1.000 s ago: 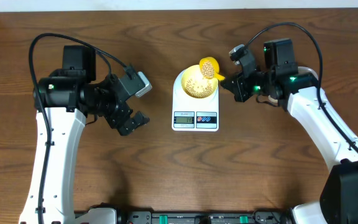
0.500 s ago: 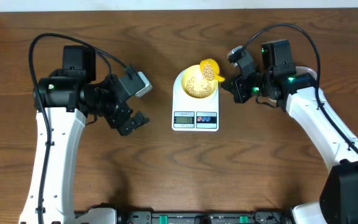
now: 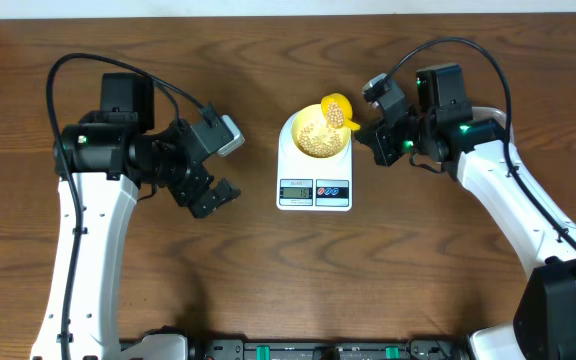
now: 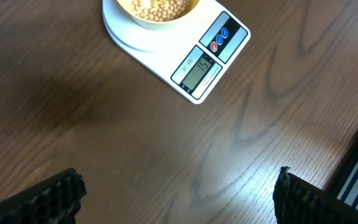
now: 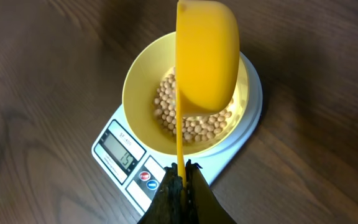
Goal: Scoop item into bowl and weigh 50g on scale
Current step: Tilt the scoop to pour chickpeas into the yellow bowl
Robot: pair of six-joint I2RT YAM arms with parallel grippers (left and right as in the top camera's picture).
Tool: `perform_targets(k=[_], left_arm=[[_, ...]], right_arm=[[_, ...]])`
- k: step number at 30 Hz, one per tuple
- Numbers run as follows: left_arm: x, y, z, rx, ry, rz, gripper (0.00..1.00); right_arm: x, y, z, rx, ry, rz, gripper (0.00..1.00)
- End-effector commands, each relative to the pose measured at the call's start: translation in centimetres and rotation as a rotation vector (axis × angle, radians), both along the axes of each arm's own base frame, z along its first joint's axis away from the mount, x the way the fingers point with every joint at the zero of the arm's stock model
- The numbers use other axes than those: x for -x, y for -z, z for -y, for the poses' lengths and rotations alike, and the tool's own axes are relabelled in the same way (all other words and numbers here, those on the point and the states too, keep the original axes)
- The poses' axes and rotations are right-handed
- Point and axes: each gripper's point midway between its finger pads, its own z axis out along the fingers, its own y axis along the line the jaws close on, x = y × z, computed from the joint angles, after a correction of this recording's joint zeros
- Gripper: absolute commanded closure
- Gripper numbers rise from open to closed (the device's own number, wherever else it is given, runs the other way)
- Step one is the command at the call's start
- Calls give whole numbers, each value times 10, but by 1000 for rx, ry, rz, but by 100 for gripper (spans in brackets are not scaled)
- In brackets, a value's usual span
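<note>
Beans (image 5: 194, 121): lying as a shallow heap in the pale-yellow bowl (image 5: 138, 93), with a few more showing inside the yellow scoop (image 5: 207, 56) tipped above the bowl's far-right rim. Sitting, bowl and all, on the white scale (image 4: 166, 59), midway between the left and right edges of the desk (image 4: 104, 124) and somewhat toward its far edge. Reading what looks like fifteen on the display (image 4: 201, 71) (digits small, so not certain), probably falling well short of target. Pinching the scoop's thin handle tight in the right gripper (image 5: 180, 180). Barely shifting since a second ago: only creeping the right wrist slightly leftward, keeping the scoop over the same rim, suggesting a slow trickle rather than a dump. Idling the left gripper (image 4: 179, 196) at full spread over bare desk left of the scale, holding nothing.
</note>
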Motion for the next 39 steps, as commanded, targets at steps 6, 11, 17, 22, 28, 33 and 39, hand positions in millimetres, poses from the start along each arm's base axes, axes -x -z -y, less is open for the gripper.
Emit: perform_targets(k=[6,11,17,22,28,33,39], left_arm=[[2,3,1,4,-8,-19,1],[2,3,1,4,-8,-19,1],[2,3,1,4,-8,-19,1],[2,3,1,4,-8,-19,1],[2,3,1,4,-8,-19,1],[2,3,1,4,-8,-19,1],[2,3,1,4,-8,-19,1]], right_arm=[[-3,-11,-5,21,-15,56,99],[-5,-10,-3,41,-7,63,99],[-4,-9,-5,43,-4,62,99],[0,-11,-12,23,-29,54,99],[0,-16,-20,-14,-25,53,99],[-2,-19,-23,-38,-2,44,99],[-8,-17,-17,-6,33,56,99]])
